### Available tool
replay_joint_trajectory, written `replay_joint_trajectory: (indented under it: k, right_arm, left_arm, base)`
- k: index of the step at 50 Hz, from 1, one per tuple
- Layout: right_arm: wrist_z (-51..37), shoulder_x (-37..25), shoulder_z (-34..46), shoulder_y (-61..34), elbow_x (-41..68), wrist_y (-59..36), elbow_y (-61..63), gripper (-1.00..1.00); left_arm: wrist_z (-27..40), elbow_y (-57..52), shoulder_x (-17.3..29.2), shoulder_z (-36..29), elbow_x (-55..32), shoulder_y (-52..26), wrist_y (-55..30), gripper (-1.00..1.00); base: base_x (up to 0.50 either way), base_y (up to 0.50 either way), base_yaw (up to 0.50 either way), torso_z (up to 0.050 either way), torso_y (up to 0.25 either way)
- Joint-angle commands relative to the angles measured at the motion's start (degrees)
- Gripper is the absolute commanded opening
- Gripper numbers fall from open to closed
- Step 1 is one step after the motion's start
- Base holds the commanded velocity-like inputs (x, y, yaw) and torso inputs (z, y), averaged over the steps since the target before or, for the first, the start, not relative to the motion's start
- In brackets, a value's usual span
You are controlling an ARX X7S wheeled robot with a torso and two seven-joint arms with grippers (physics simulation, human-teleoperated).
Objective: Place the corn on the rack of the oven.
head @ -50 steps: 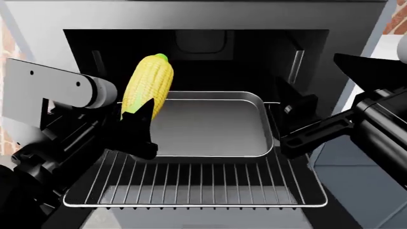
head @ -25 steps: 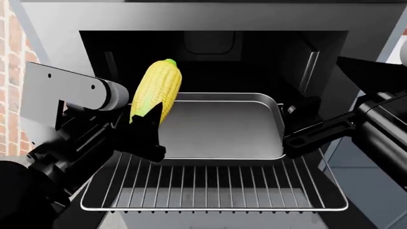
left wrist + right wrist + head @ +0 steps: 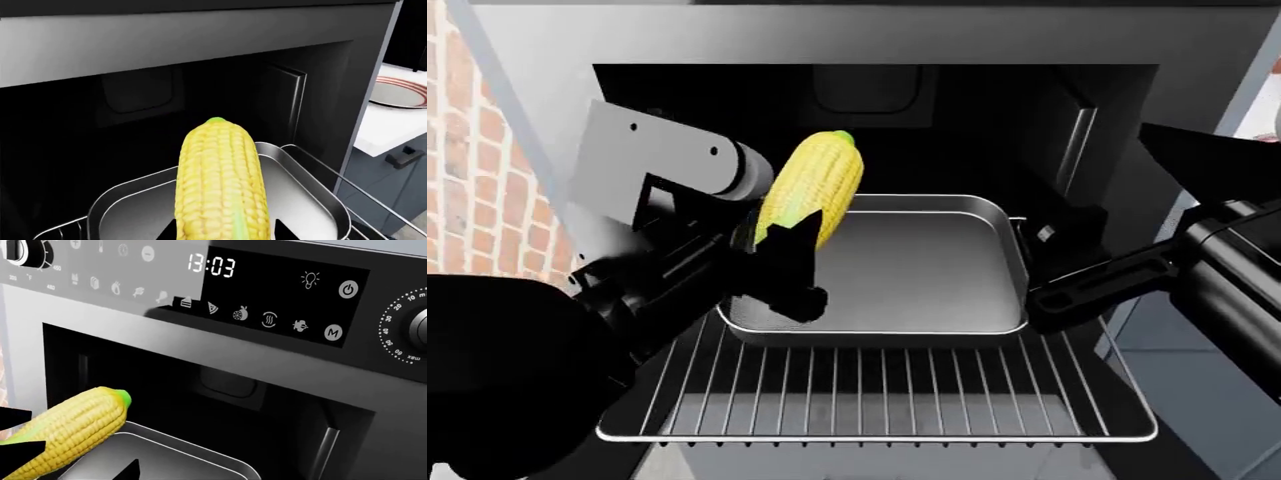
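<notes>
The left arm (image 3: 647, 180) has a light grey, flat-sided link with small dark screw holes and a rounded cylindrical end; below it the housing turns matte black and blocky. The left gripper (image 3: 785, 262) is black, with pointed, angular fingers (their tips show as dark wedges in the left wrist view). The right arm (image 3: 1214, 270) is mostly black, with a little light grey at the head view's right edge, ending in the right gripper (image 3: 1054, 262), equally angular.

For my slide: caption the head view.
Left tool holds corn above the tray on the pulled-out oven rack.
</notes>
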State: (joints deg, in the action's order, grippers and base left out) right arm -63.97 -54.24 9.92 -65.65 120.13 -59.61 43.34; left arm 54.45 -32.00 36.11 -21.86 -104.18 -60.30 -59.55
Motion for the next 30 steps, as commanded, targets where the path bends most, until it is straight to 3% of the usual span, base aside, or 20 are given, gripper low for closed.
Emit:
replay_joint_trajectory:
  k: [1,18,30]
  right_arm:
    - [0.5,-0.3,-0.6,1.2,-0.8,0.2,0.3,1.0]
    - [1.1,-1.2,-2.4,3.6,-1.7,1.0,1.3,1.0]
    - [2.1,-1.3,-3.8,5.6,-2.9,1.6,1.7,1.0]
  left_arm:
    - [-3.5,5.4,-3.6,-3.0,4.9,-2.6,-1.2,-1.0]
    - [-13.8,18.6,-8.1,-8.1,18.2,-3.5,-0.3,-1.0]
    - [-17.0,23.1,-10.0,-11.3,23.2,-2.4,0.9,-1.0]
  base:
    - [0.0,0.0,0.0,0.0,0.0]
    - [0.0,0.0,0.0,0.001,0.001]
    - [0.0,0.0,0.0,0.0,0.001]
